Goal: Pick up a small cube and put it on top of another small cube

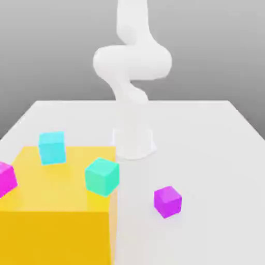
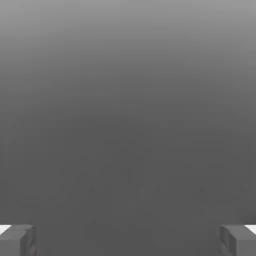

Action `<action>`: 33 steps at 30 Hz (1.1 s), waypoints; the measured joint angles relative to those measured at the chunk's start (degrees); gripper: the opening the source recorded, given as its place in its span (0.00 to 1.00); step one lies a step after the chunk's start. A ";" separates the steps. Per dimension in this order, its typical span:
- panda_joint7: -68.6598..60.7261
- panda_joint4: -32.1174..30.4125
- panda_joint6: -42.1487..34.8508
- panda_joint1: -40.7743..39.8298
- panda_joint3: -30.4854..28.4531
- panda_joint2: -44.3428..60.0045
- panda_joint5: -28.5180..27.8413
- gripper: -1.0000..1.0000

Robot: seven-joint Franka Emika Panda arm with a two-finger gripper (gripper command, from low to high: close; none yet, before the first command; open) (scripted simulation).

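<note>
white table (image 1: 207, 155) | violet cube (image 1: 167, 201) lies alone, exterior view | hand view: jaws wide, empty

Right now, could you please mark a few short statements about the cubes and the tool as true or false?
1. The small violet-purple cube lies on the white table. True.
2. The teal-green cube is stacked on the violet-purple cube. False: it sits on the big yellow block.
3. The tool holds a cube. False: its fingers stand wide apart with nothing between them.
4. A light cyan cube rests on the yellow block. True.
5. The magenta cube is at the exterior view's right edge. False: it is at the left edge.
</note>
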 joint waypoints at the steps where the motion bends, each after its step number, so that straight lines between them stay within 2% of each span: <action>1: -0.68 -1.75 1.48 0.70 0.03 1.84 0.23 0.50; 17: -10.25 -30.14 26.65 11.01 3.44 34.10 1.28 0.50; 20: -9.55 -31.57 33.59 12.03 3.59 43.02 -0.88 0.50; 25: -8.02 -30.19 42.51 14.17 0.73 53.80 -3.07 0.50; 26: -8.02 -30.02 43.49 14.39 0.52 54.95 -3.03 0.00; 33: -7.79 -30.04 43.31 14.40 0.48 54.77 -3.33 0.00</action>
